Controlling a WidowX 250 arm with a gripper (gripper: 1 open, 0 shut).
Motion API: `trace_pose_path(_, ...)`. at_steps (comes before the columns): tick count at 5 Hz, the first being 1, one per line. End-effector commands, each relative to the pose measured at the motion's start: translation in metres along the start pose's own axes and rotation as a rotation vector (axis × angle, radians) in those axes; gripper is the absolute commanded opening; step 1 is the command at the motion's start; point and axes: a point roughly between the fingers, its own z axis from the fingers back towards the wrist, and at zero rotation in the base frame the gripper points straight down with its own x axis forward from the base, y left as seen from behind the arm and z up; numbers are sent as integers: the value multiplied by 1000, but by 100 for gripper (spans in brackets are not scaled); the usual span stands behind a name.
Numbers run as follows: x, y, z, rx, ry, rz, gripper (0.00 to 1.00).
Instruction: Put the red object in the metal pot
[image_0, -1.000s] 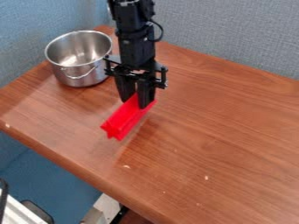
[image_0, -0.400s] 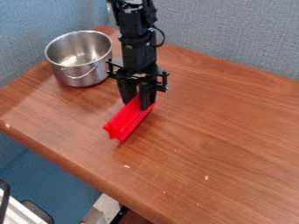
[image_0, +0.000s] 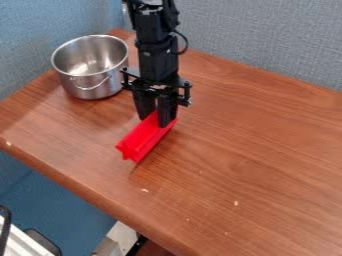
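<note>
The red object (image_0: 142, 139), a long narrow bright red bar, is held just above the wooden table (image_0: 254, 170), its far end between the gripper's fingers. The metal pot (image_0: 90, 66), round, shiny steel and empty, stands upright near the table's far left corner, apart from the bar.

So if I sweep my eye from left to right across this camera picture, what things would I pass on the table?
The metal pot → the red object with the gripper shut on its far end, the two overlapping → bare wooden table.
</note>
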Motion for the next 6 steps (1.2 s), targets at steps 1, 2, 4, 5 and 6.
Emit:
trace_pose_path(1, 5, 4, 20, 14, -64, 2, 0)
trace_pose_path(2, 4, 5, 22, 12, -65, -1, 0)
trace_pose_path(4, 2, 7, 26, 11, -68, -5, 0)
trace_pose_path(5, 2, 8, 27, 15, -73, -13, 0)
trace_pose_path(6, 3, 8, 27, 22, -75, -19, 0)
